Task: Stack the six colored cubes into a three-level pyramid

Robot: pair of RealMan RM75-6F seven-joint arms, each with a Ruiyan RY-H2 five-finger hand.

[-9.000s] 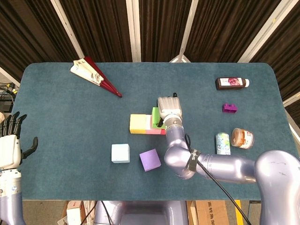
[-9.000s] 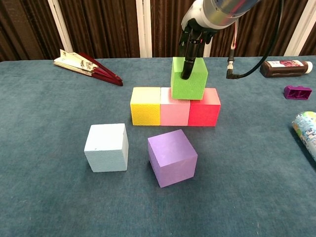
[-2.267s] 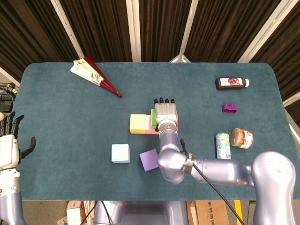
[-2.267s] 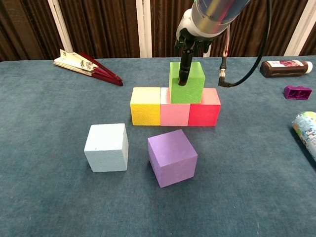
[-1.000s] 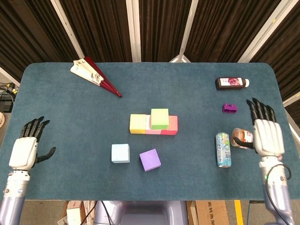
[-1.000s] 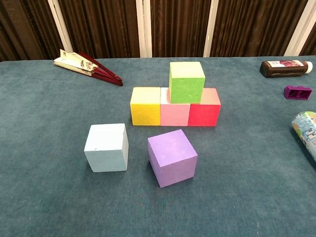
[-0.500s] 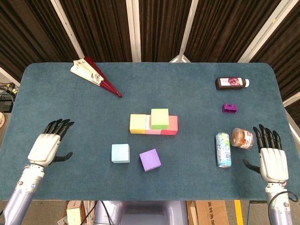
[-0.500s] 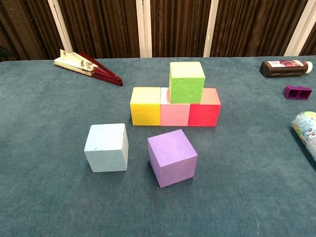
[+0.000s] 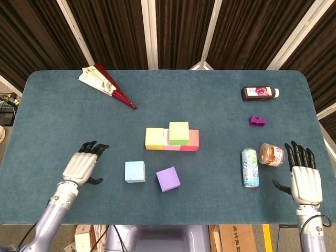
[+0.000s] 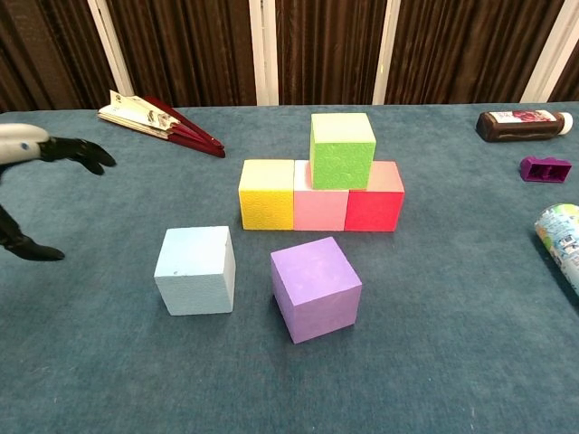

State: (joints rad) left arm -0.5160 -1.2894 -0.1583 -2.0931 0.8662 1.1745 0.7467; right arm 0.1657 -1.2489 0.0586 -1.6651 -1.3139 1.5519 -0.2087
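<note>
Since half a second ago the left hand (image 9: 82,167) has swung inward toward the pale blue cube (image 9: 135,171), fingers apart and empty; the right hand (image 9: 304,178) hovers spread and empty near the desk's right edge. Green cube (image 9: 179,132) sits on the yellow (image 9: 154,138), pink (image 10: 320,209), red (image 10: 374,207) row, with the purple cube (image 9: 168,179) loose in front, all on the teal felt desk (image 9: 79,126) before dark curtains (image 9: 110,31).

L hand (image 10: 27,149), can (image 10: 563,237): edge-cropped

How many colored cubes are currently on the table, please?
6. The yellow cube, pink cube and red cube form a row, the green cube sits atop it, and the light blue cube and purple cube stand loose nearer the robot.
</note>
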